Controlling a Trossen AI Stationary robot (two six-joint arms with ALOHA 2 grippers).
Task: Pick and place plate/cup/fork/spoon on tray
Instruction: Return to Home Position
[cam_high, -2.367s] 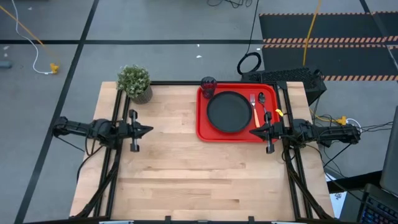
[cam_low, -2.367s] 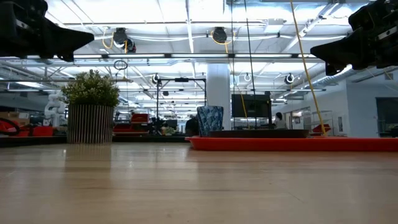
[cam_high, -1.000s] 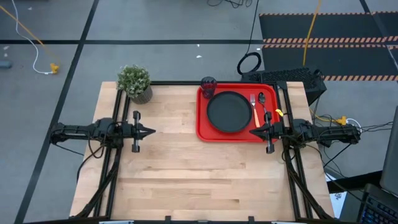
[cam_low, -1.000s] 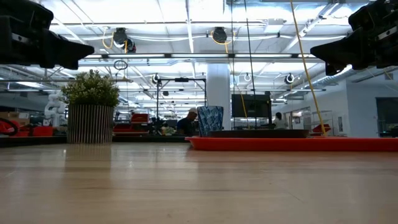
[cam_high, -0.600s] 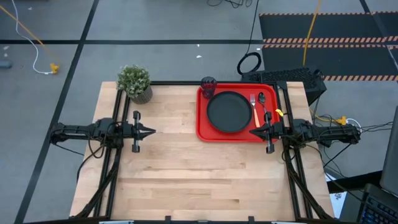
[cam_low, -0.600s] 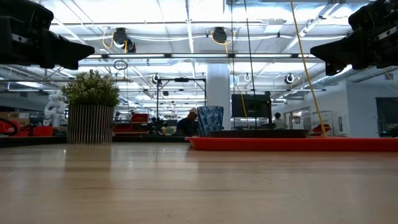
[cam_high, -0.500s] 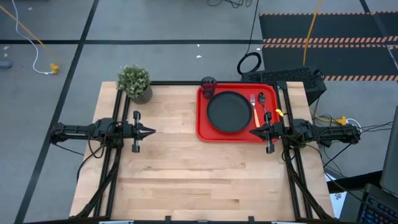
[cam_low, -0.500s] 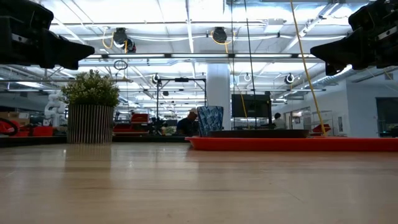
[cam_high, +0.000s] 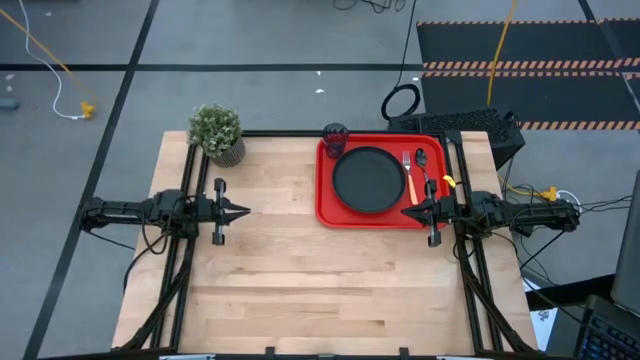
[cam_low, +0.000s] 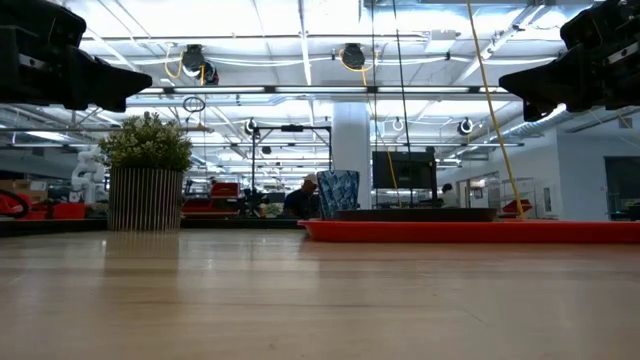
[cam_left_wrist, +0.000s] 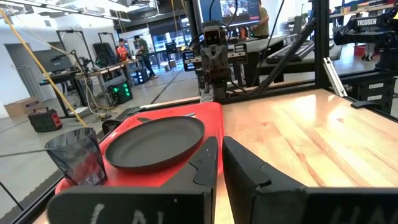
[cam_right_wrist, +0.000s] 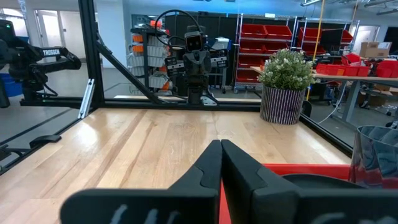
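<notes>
The red tray (cam_high: 326, 205) lies at the table's far right. The black plate (cam_high: 370, 180) rests flat in it. The orange-handled fork (cam_high: 409, 176) and the metal spoon (cam_high: 424, 172) lie on the tray to the right of the plate. The dark cup (cam_high: 335, 134) stands upright at the tray's far left corner, as the left wrist view (cam_left_wrist: 78, 155) also shows. My left gripper (cam_high: 243, 211) is shut and empty, hovering above the table's left half. My right gripper (cam_high: 405, 212) is shut and empty above the tray's near right corner.
A potted green plant (cam_high: 217, 132) stands at the table's far left corner. Black frame rails (cam_high: 190, 180) run along both sides of the table. The bare wood (cam_high: 300, 280) between the arms and toward the near edge holds nothing.
My left gripper sank a little more than a second ago. Since then both arms and all the tableware have kept still.
</notes>
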